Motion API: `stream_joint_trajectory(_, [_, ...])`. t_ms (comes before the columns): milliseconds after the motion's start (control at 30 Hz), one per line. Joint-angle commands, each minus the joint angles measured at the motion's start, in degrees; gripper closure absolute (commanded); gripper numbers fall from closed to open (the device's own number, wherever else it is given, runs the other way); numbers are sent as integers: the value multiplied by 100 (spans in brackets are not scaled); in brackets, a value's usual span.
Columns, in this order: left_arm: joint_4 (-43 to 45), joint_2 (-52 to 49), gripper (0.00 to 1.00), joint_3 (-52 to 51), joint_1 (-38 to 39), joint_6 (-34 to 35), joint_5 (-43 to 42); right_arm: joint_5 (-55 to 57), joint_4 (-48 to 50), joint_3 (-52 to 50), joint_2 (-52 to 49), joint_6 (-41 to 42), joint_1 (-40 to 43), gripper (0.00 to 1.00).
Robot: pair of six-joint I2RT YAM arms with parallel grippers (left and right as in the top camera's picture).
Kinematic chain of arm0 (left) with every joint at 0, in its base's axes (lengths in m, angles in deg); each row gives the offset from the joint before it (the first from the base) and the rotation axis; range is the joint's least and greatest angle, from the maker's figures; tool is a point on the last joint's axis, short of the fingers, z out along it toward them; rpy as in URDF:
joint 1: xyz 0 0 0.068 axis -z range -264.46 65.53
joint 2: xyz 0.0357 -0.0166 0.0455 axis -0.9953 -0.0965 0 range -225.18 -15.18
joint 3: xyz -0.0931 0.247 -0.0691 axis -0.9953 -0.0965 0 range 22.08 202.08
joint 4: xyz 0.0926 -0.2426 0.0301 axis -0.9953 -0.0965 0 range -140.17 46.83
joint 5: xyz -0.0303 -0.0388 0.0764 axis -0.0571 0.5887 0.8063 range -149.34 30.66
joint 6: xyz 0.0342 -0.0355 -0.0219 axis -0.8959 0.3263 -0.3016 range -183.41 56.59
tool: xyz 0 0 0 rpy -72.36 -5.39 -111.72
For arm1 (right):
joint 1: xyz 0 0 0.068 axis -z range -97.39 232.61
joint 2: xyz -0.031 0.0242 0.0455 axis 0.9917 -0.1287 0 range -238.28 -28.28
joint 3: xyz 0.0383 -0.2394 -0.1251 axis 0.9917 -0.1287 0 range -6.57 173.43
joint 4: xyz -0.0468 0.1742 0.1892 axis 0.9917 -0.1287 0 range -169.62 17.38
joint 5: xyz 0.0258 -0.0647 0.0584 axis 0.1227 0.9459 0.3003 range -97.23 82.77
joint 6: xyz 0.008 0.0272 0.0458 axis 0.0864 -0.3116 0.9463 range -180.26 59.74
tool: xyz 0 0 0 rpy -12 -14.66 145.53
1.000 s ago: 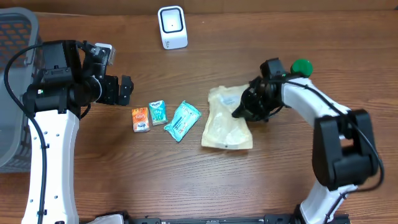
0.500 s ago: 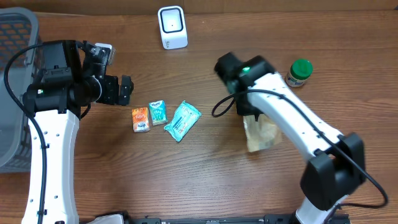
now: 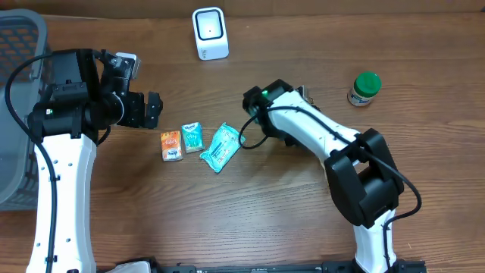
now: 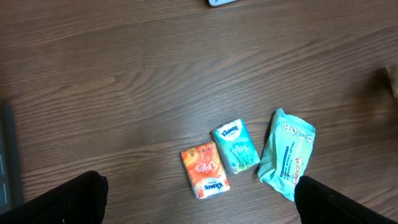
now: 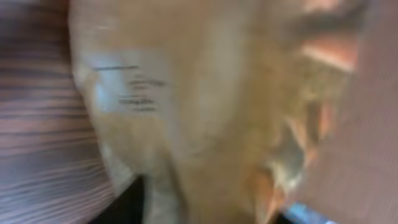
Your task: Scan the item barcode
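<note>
Turning the pouch over

At the far left stands the grey basket [image 3: 19, 114]. Beside it the left gripper [image 3: 154, 111] hovers above the table with its fingers spread wide and nothing between them, exactly as it was a second ago. Under its camera lie an orange pack [image 3: 172, 145], a teal tissue pack [image 3: 192, 137] and a wipes pack [image 3: 222, 147], none of them moved.

The change is on the right. One second ago the beige pouch [image 5: 186, 112] lay flat on the table. Half a second ago it hung below the right gripper, and now the right arm [image 3: 311, 127] has turned it over.

The arm is stretched low and long, its wrist just right of the wipes pack and below the white scanner [image 3: 210, 32], still well apart from it. From above, the arm covers both pouch and right gripper. The wrist camera shows only the pouch, very close and blurred, with some printed lines. Whether the jaws grip it or have let go I cannot tell.

I judge that the barcode is not yet presented to the scanner. The green-lidded jar [image 3: 365, 88] stays at the far right.
</note>
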Motion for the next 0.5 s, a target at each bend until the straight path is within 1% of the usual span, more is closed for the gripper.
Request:
stream_joint_trajectory(0, [4, 35, 0, 107, -2, 0, -7, -116, 44, 50, 35, 17, -323, 37])
stream_joint_trajectory(67, [4, 35, 0, 107, -2, 0, -7, -553, 127, 50, 35, -39, -507, 36])
stream_joint_trajectory(133, [4, 35, 0, 107, -2, 0, -7, -1045, 170, 50, 35, -37, -656, 33])
stream_joint_trajectory(233, [4, 35, 0, 107, -2, 0, -7, -1716, 299, 52, 35, -39, -835, 21])
stream_joint_trajectory(333, [4, 35, 0, 107, -2, 0, -7, -2273, 573, 63, 59, -94, -938, 21])
stream_joint_trajectory(367, [4, 35, 1, 107, -2, 0, -7, -2590, 697, 129, 74, -251, -942, 22])
stream_joint_trajectory(467, [4, 35, 0, 107, -2, 0, -7, -2935, 763, 452, 142, -345, -874, 24])
